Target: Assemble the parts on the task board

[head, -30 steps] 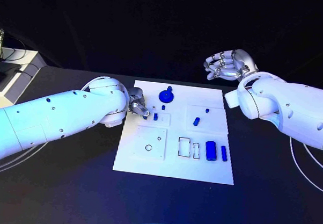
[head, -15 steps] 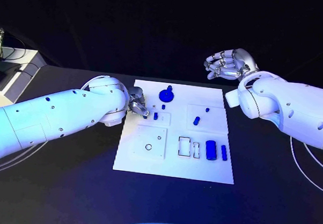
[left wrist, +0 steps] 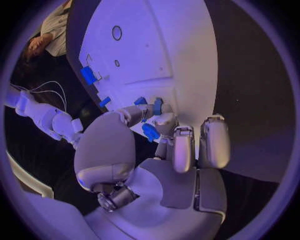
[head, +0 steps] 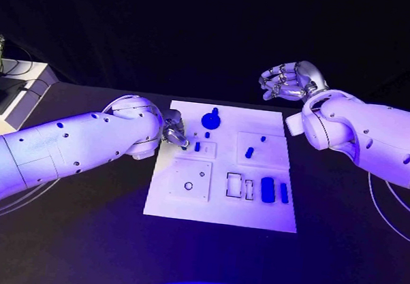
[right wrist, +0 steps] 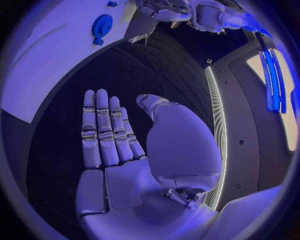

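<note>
Head view: the left hand (head: 174, 130) hovers at the task board's (head: 222, 212) left edge above the surface, the right hand (head: 291, 81) raised beyond it. Left wrist view: fingertips pinch a small blue part (left wrist: 150, 132). Right wrist view: fingers extended, holding nothing.

task board (head: 220, 205): matt white | parts (head: 267, 189): smooth blue plastic

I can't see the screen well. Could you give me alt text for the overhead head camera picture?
A white task board lies on a black table, with small blue parts on it. The robot's left hand reaches over the board's left edge beside a small blue piece. Its right hand is raised beyond the board, holding nothing.
</note>
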### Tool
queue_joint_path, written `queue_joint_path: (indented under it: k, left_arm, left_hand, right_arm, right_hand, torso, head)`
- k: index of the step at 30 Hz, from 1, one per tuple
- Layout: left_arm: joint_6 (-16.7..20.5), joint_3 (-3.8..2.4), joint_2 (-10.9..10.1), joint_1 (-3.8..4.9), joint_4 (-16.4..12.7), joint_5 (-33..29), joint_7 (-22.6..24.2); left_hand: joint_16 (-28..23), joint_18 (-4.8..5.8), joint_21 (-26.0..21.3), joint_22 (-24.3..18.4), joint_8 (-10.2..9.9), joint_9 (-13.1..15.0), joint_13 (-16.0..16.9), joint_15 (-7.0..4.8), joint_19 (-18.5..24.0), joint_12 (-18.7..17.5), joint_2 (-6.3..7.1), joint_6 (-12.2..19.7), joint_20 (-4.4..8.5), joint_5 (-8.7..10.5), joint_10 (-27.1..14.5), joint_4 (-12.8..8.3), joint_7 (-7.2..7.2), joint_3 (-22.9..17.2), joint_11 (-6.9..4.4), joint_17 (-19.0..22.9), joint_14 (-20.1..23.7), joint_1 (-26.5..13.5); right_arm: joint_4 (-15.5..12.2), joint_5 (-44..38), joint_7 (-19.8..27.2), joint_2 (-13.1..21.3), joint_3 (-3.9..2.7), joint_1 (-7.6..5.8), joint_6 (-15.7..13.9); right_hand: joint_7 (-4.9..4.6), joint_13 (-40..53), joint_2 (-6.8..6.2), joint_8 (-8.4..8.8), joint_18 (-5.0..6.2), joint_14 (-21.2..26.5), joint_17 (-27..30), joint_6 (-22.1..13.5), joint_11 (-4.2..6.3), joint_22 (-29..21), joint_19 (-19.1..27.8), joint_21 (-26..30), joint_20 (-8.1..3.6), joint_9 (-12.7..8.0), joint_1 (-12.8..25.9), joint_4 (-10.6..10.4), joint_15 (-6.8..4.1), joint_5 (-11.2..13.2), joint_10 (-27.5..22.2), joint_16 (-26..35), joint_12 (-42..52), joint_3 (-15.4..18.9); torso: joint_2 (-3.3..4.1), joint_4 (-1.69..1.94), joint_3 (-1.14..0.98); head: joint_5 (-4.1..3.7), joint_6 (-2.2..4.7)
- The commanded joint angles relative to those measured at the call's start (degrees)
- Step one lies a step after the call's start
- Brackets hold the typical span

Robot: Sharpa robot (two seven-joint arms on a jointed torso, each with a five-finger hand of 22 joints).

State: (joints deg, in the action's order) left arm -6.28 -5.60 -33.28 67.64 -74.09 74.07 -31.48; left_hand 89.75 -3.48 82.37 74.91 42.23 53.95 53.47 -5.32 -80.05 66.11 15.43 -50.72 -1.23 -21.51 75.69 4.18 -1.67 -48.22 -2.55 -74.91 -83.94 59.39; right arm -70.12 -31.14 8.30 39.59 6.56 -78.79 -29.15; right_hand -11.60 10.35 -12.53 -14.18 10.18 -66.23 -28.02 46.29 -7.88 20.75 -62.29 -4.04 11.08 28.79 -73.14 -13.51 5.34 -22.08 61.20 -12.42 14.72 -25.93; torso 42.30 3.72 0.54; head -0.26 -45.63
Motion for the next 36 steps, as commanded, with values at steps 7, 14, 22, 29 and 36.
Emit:
queue_joint_path:
  k: [7, 14, 22, 29, 36]
  left_arm:
    - [-4.78, 0.88, -0.14, -1.18, 0.28, -1.51, -1.59]
    - [-5.58, 0.88, -0.15, -1.18, 0.42, -2.33, -1.98]
    - [-5.50, 0.85, -0.14, -1.18, 0.51, -2.84, -2.27]
    - [-4.74, 0.84, -0.16, -1.19, 0.50, -3.03, -2.34]
    - [-3.79, 0.82, -0.17, -1.19, 0.71, -3.11, -2.34]
  left_hand:
    - [-0.07, 0.00, -0.33, 0.80, -0.21, 4.19, -0.10, -0.03, 0.02, -0.14, -1.51, 0.01, 0.02, 0.22, 0.04, -0.67, 0.21, -1.58, 0.10, -14.46, -5.87, 1.27]
    - [-0.34, -0.08, -0.59, 0.55, -0.48, 3.85, -0.43, -0.07, 0.19, -0.33, -0.51, -0.53, -0.04, 0.38, -0.50, 3.23, 0.33, 1.97, 0.07, -13.95, -5.72, -2.39]
    - [-0.29, -0.03, -0.55, 0.78, -0.51, 3.72, -0.04, -0.05, -0.03, 0.10, -0.73, -1.04, -0.05, 0.49, -0.46, 6.77, 0.27, 8.00, 0.12, -14.05, -5.75, -4.29]
    - [-0.29, -0.01, -0.53, 0.88, -0.63, 3.65, -0.02, -0.05, -0.11, 0.16, -1.10, -1.04, -0.05, 0.38, -0.50, 8.07, 0.24, 10.14, 0.14, -14.06, -5.75, -4.29]
    - [-0.27, -0.02, -0.57, 0.87, -0.72, 3.59, -0.01, -0.02, -0.11, 0.19, -1.45, -1.05, -0.06, 0.28, -0.53, 9.37, 0.21, 11.59, 0.17, -14.08, -5.76, -4.36]
  right_arm:
    - [-0.06, -0.10, 0.31, -0.02, -0.01, 0.02, 0.84]
    - [-0.02, -0.20, 0.28, 0.00, -0.01, 0.02, 1.00]
    - [0.00, -0.16, 0.02, -0.01, -0.01, 0.03, 1.05]
    - [-0.01, -0.14, -0.35, 0.08, -0.01, 0.08, 0.91]
    - [-0.01, -0.24, -0.40, 0.15, -0.01, 0.14, 0.80]
  right_hand:
    - [-0.91, -0.13, 0.01, 0.33, 0.22, 0.51, 0.09, -0.21, -0.57, -0.15, 0.08, 0.29, 0.35, -0.06, 0.53, 0.26, -0.09, -0.17, 0.01, 0.19, -0.31, 0.07]
    - [-0.93, -0.21, 0.01, 0.35, 0.22, 0.54, 0.12, -0.22, -0.59, -0.23, 0.12, 0.30, 0.37, -0.07, 0.57, 0.26, -0.06, -0.18, -0.01, 0.27, -0.32, 0.10]
    - [-0.95, -0.37, 0.04, 0.41, 0.22, 0.61, 0.18, -0.27, -0.61, -0.40, 0.20, 0.32, 0.42, -0.07, 0.51, 0.35, -0.03, -0.21, -0.07, 0.41, -0.35, 0.09]
    - [-0.99, -0.58, 0.13, 0.48, 0.23, 0.69, 0.25, -0.34, -0.64, -0.61, 0.30, 0.34, 0.46, -0.09, 0.34, 0.50, 0.01, -0.27, -0.14, 0.59, -0.39, 0.01]
    - [-1.04, -0.78, 0.16, 0.55, 0.22, 0.78, 0.32, -0.42, -0.69, -0.81, 0.41, 0.35, 0.51, -0.10, 0.27, 0.60, 0.06, -0.34, -0.26, 0.75, -0.45, -0.02]
  torso:
    - [-0.01, 0.05, -0.01]
    - [-0.06, 0.01, 0.00]
    - [-0.01, -0.01, 0.00]
    - [0.04, 0.02, 0.03]
    - [-0.05, 0.05, 0.03]
  head:
    - [-0.02, -0.08]
    - [-0.02, -0.04]
    - [-0.07, 0.00]
    - [-0.10, -0.06]
    - [-0.12, 0.01]
